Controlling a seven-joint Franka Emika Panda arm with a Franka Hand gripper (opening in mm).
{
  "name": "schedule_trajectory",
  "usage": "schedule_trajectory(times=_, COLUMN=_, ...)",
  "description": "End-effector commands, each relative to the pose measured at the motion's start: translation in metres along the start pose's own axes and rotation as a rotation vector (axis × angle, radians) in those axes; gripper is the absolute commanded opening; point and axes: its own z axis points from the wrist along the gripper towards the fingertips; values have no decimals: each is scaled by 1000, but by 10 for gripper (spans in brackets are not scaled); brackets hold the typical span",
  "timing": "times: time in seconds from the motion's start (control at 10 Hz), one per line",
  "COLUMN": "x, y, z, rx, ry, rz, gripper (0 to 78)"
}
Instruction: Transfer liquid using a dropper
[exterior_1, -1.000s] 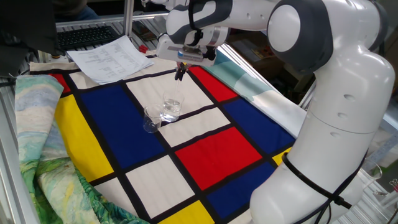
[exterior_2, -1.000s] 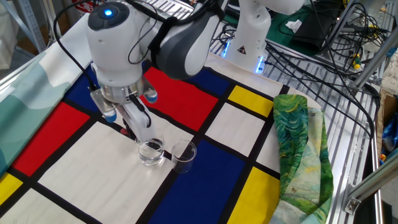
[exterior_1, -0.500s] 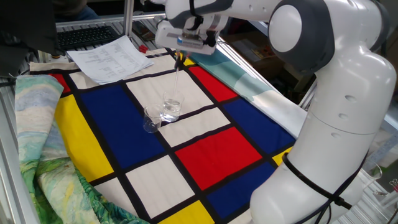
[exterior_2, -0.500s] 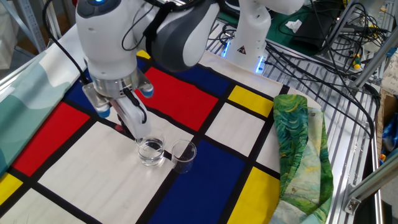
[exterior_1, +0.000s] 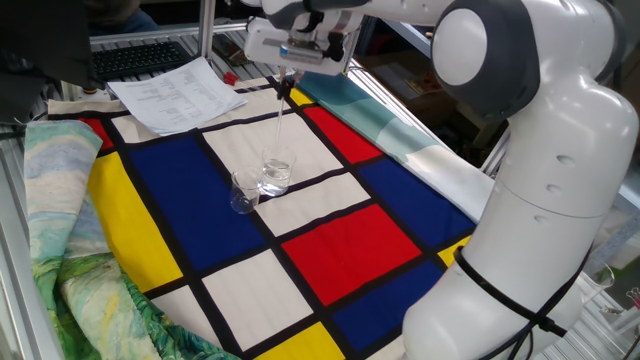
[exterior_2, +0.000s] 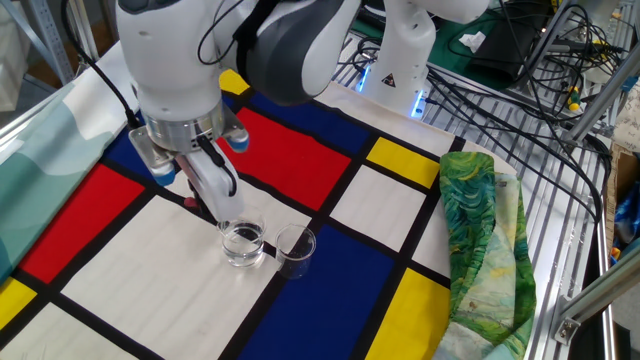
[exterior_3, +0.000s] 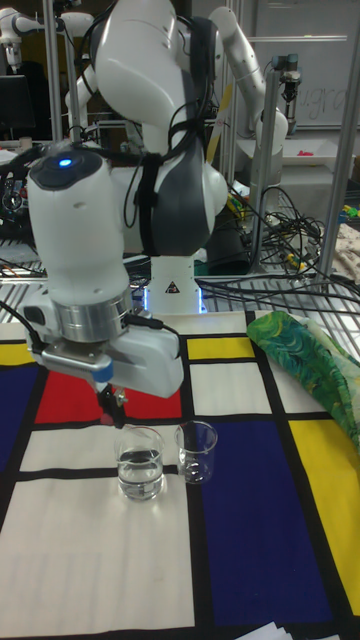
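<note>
Two small clear glass beakers stand side by side on the colour-block tablecloth (exterior_1: 340, 235), and the layout reads best from the left of the tall fixed view. Furthest left there is the gripper (exterior_3: 112, 398), hanging above and slightly behind the fuller beaker (exterior_3: 139, 463); its fingers are closed on the red-bulbed top of the dropper (exterior_1: 279, 125), pinching it so that the slim tube hangs almost straight down. That near-vertical hold looks deliberate, since it lets the tube leave a narrow mouth without scraping the glass. In one fixed view the tube runs from the gripper (exterior_1: 286, 88) down to the fuller beaker (exterior_1: 277, 173), with its tip at or just above the rim; whether it is clear of the glass I cannot tell. The liquid (exterior_3: 139, 472) is colourless and fills much of this beaker, so it seems to be the source. Just to its right, close but apparently not touching, stands the second beaker (exterior_3: 196, 452), which looks empty and is probably the receiver; keeping the pair so near means only a short sideways carry. In the other fixed view the gripper (exterior_2: 212, 205) hangs over the fuller beaker (exterior_2: 243, 244), with the second beaker (exterior_2: 295, 251) beside it. Further right a green patterned cloth (exterior_2: 480, 240) lies bunched at the table edge.
</note>
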Motion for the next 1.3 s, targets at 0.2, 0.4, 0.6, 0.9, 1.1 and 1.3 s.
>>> schedule_trajectory(times=0.2, x=0, y=9, z=-12, rx=7, ry=-1, rz=18, gripper=11)
schedule_trajectory(times=0.4, x=8, y=21, z=-21, rx=9, ry=6, rz=58, gripper=11)
schedule_trajectory(times=0.6, x=17, y=32, z=-26, rx=10, ry=10, rz=89, gripper=11)
schedule_trajectory(times=0.9, x=30, y=36, z=-21, rx=4, ry=3, rz=97, gripper=11)
schedule_trajectory(times=1.1, x=38, y=39, z=-18, rx=1, ry=-2, rz=100, gripper=11)
schedule_trajectory(times=1.3, x=46, y=41, z=-14, rx=2, ry=-14, rz=106, gripper=11)
